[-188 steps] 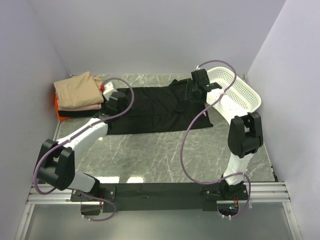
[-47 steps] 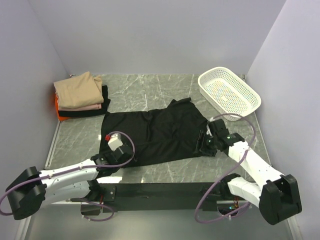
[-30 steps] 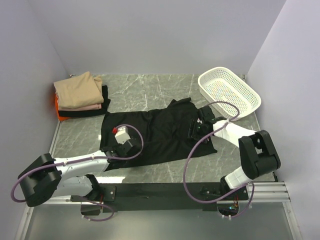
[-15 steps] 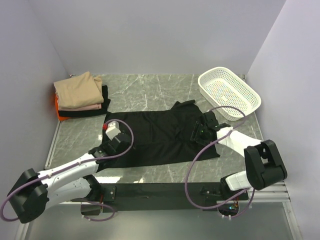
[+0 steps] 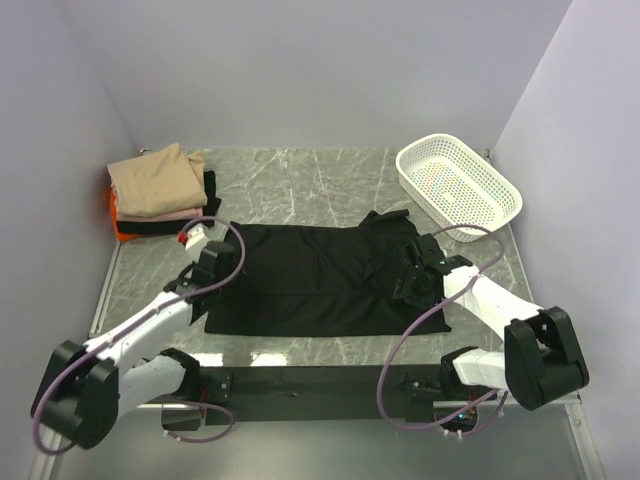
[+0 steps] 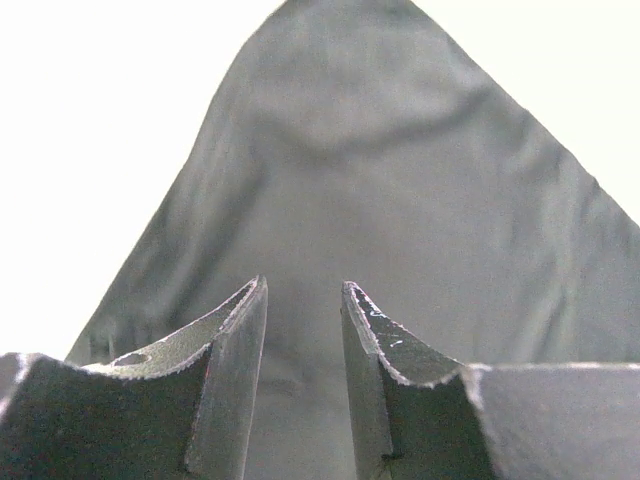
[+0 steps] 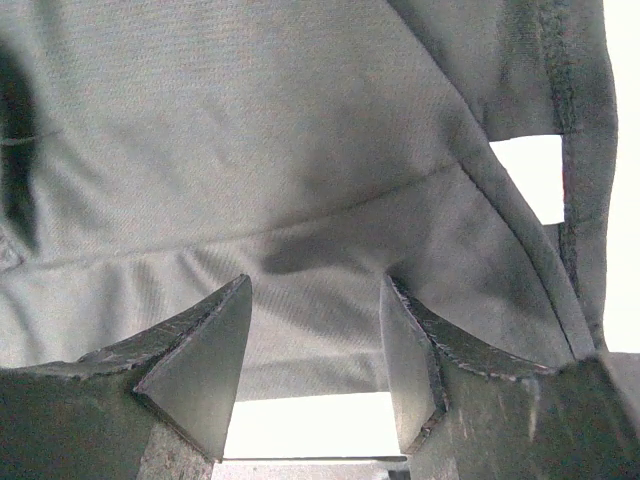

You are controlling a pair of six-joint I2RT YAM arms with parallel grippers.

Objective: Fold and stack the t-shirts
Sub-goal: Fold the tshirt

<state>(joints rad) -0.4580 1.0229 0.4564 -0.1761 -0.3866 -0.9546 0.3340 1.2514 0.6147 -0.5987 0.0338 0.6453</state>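
Note:
A plain black t-shirt [image 5: 310, 280] lies spread flat across the middle of the table, its collar end to the right. My left gripper [image 5: 215, 262] is moving above its left edge. In the left wrist view the left gripper [image 6: 305, 283] is open, with smooth black cloth [image 6: 400, 180] under and beyond the fingers and nothing pinched. My right gripper [image 5: 412, 278] sits on the shirt's right end. The right wrist view shows the right gripper [image 7: 315, 280] part open over the cloth [image 7: 250, 130], whose edge crosses between the fingers. Folded t-shirts [image 5: 155, 182] are stacked at the back left, tan on top.
A white perforated basket [image 5: 505, 205] stands at the back right, close behind the right arm. The stack shows pale pink [image 5: 170, 213], black [image 5: 207, 192] and orange [image 5: 121, 216] layers. Walls close in the left, back and right sides.
Both grippers have slid apart over the shirt, left one leftward and back, right one rightward and nearer. The shirt has gone from skewed and rumpled to a flatter rectangle.

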